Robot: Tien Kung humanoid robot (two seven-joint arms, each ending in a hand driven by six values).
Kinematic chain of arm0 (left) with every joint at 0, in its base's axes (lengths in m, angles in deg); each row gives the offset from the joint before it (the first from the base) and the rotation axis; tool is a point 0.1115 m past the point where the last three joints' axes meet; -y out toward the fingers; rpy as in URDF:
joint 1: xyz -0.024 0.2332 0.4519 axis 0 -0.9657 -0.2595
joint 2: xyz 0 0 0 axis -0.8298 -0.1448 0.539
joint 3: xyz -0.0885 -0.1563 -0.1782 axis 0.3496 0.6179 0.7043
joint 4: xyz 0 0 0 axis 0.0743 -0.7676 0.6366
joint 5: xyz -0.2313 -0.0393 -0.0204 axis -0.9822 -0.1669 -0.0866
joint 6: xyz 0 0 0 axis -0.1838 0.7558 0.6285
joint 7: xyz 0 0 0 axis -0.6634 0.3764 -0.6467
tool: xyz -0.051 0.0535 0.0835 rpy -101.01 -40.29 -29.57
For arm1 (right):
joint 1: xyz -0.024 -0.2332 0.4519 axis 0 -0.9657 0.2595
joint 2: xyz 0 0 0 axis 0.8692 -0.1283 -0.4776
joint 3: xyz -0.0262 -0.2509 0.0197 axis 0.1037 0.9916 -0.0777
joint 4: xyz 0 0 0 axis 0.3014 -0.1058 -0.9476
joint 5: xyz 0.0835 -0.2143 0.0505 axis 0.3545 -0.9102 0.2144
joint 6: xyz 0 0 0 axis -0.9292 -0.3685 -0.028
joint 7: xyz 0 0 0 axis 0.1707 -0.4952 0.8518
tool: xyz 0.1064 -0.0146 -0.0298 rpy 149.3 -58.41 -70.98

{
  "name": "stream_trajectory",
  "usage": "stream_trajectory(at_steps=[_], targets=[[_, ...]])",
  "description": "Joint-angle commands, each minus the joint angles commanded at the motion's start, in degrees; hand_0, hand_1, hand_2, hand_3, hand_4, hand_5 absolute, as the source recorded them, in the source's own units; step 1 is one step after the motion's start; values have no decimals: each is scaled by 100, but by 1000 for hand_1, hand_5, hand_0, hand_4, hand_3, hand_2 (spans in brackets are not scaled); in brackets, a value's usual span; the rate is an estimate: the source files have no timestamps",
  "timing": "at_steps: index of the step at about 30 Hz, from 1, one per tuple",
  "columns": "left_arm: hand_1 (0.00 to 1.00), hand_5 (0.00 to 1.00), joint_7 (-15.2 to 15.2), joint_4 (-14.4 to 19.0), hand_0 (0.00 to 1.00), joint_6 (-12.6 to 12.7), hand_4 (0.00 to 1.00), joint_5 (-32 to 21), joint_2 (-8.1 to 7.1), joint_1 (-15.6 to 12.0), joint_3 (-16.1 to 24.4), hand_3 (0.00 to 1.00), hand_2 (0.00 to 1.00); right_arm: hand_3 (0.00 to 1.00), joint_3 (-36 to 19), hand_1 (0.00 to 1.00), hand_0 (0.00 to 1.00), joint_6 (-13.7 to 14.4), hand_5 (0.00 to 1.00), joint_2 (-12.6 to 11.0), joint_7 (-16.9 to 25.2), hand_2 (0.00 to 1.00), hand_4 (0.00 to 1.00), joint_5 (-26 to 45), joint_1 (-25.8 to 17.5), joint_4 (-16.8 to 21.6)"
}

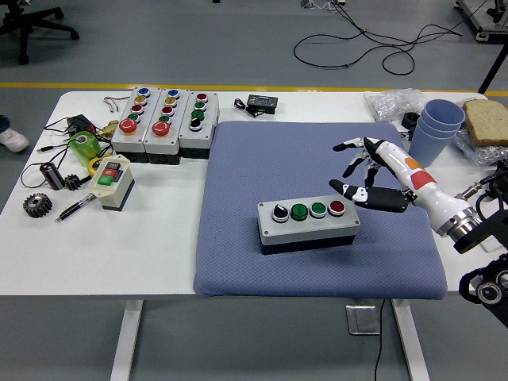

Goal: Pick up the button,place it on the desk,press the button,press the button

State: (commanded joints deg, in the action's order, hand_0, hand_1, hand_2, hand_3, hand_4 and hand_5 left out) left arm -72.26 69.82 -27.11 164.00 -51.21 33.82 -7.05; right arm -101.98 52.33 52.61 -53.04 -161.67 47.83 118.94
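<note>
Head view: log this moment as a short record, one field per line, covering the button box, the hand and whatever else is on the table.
button box: grey, four buttons, flat on the blue mat
buttons: black-white, green, green, red, left to right
right hand: open, fingers spread, above and to the right of the box, not touching
left hand: not in view
other boxes: three grey ones at far left of the table
small switch: green and red, left side
cups: blue stack at far right

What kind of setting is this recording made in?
Probably a robotics lab or workshop: a white table bearing several push-button control boxes, a gear and loose wiring, with cables trailing across a grey floor.
</note>
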Motion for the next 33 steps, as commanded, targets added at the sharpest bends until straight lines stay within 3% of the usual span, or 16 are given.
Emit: stream_trajectory(at_steps=[9, 11, 29, 33], targets=[[641, 765, -16, 0, 608, -9, 429, 56, 0, -38, 36, 560, 689, 755, -197, 711, 764, 241, 474, 118, 398, 785, 813, 2160, -118, -871], [641, 763, -14, 0, 607, -9, 427, 46, 0, -41, 24, 562, 689, 718, -208, 704, 757, 279, 427, 151, 476, 759, 776, 2681, -147, -991], [641, 766, 17, 0, 607, 10, 426, -125, 0, 15, -94, 563, 691, 709, -330, 713, 770, 255, 417, 316, 637, 747, 762, 7080, -218, -1459], [642, 764, 18, 0, 607, 10, 425, -147, 0, 13, -113, 563, 691, 704, -339, 708, 768, 224, 397, 314, 604, 741, 754, 7692, -243, -1525]])
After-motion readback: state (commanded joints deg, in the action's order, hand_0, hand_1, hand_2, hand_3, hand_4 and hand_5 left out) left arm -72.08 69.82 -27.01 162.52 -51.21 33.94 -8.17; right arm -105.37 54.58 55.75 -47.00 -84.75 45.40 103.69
